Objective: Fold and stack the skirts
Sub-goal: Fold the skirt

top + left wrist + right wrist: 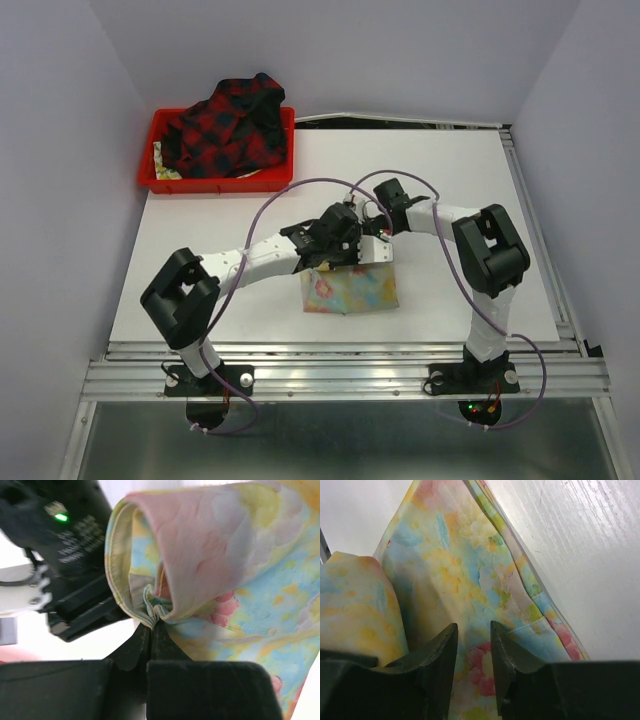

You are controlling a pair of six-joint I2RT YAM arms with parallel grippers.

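Note:
The pastel yellow and blue skirt [352, 290] with pink flowers lies folded on the white table, in front of both grippers. My left gripper [338, 250] is at its far edge, shut on a bunched bit of its hem [155, 609], and the cloth [235, 570] curls up over the jaws. My right gripper [378, 240] is just to the right of the left one. It is open, its fingertips [445, 635] apart just above the skirt [460, 565], with nothing between them. The red-and-black plaid skirt [225, 125] lies crumpled in the red tray.
The red plastic tray [150, 180] stands at the back left corner of the table [450, 180]. A light item shows under the plaid skirt in it. My right arm's wrist [65, 540], with a green light, sits close beside the left gripper. Grey walls enclose the table.

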